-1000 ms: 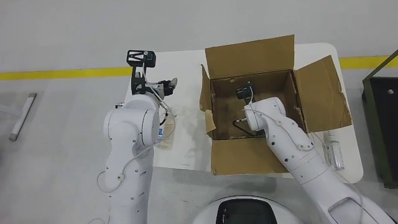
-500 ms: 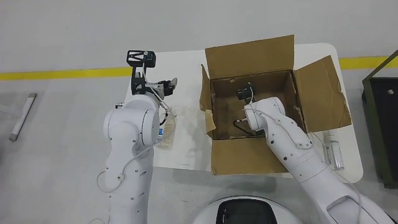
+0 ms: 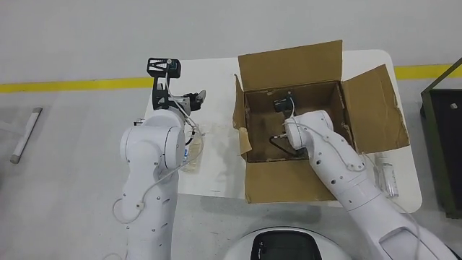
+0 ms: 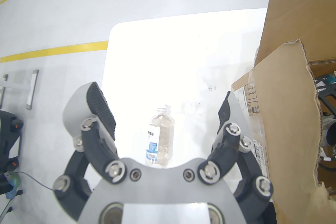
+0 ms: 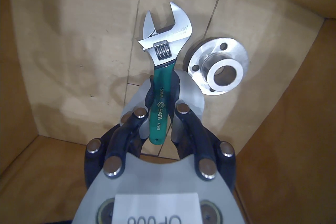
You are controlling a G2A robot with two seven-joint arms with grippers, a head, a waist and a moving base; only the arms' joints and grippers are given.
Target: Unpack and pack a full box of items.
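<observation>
White table point(image 3: 216, 76), open cardboard box point(image 3: 289, 65): right gripper point(image 5: 163, 89) clamps an adjustable wrench point(image 5: 164, 51), apparently mid-unpacking. Next, lift it clear of the walls; left gripper point(image 4: 163, 107) hangs spread above a water bottle point(image 4: 160, 141).

Left claw point(image 4: 160, 101) spread wide, angled forward and down; right claw point(image 5: 162, 89) clamped tight, pointing down.

The cardboard box point(image 3: 368, 108) stands open on the white table point(image 3: 216, 72) with its flaps folded outward. The right arm point(image 3: 328, 159) is lowered into the box. The left arm point(image 3: 151, 152) is above the table's left part, beside the box. A clear bottle point(image 3: 390, 179) lies on the table near the box's right side. A second bottle point(image 3: 189, 162) lies partly under the left arm.
</observation>
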